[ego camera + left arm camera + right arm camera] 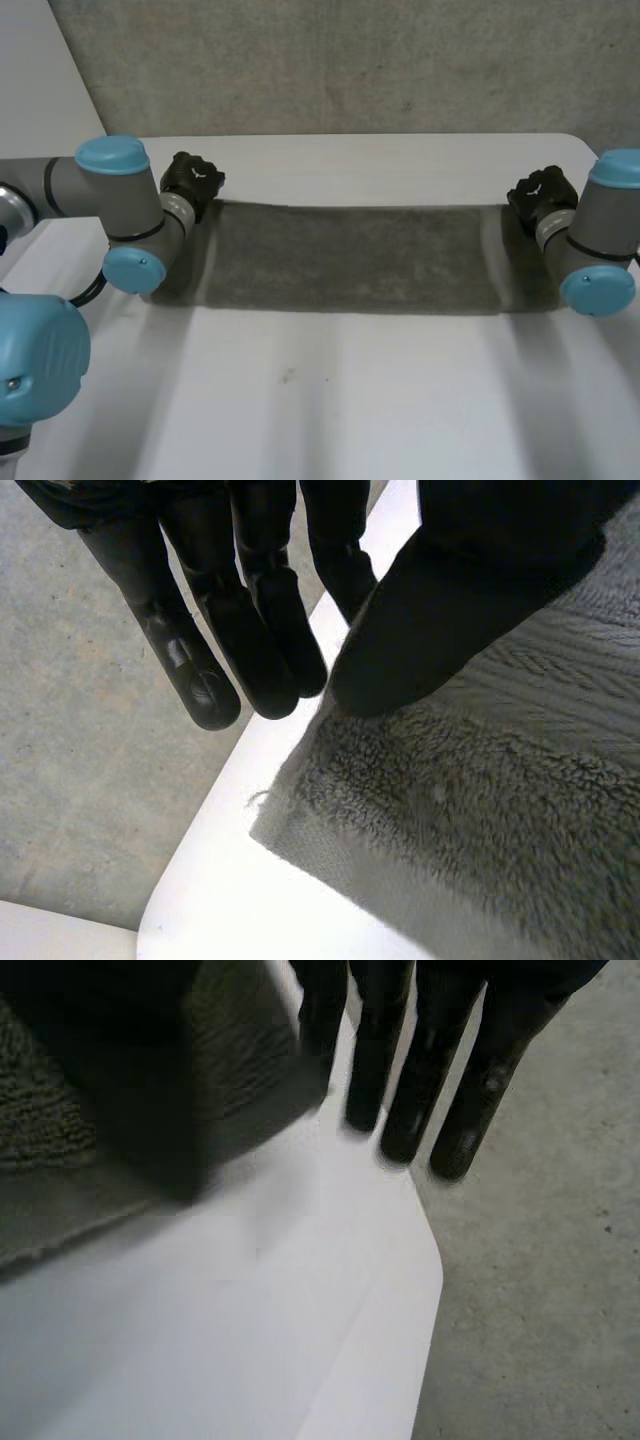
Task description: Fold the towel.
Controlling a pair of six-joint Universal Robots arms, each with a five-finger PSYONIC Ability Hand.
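The grey towel (350,255) lies as a long strip across the white table (350,400), its far edge held up. My left hand (193,180) is at the towel's far left corner. In the left wrist view its thumb (430,610) lies on the towel (480,820) by the far edge, with the straight fingers (200,670) close against it, pinching that edge. My right hand (540,195) is at the far right corner. In the right wrist view its fingers (420,1080) are straight, with the towel's corner between them and the thumb.
The table's far edge (215,810) runs just beyond both hands, and grey floor (350,60) lies past it. The rounded far right table corner (430,1250) is close to my right hand. A wide bare stretch of table lies in front of the towel.
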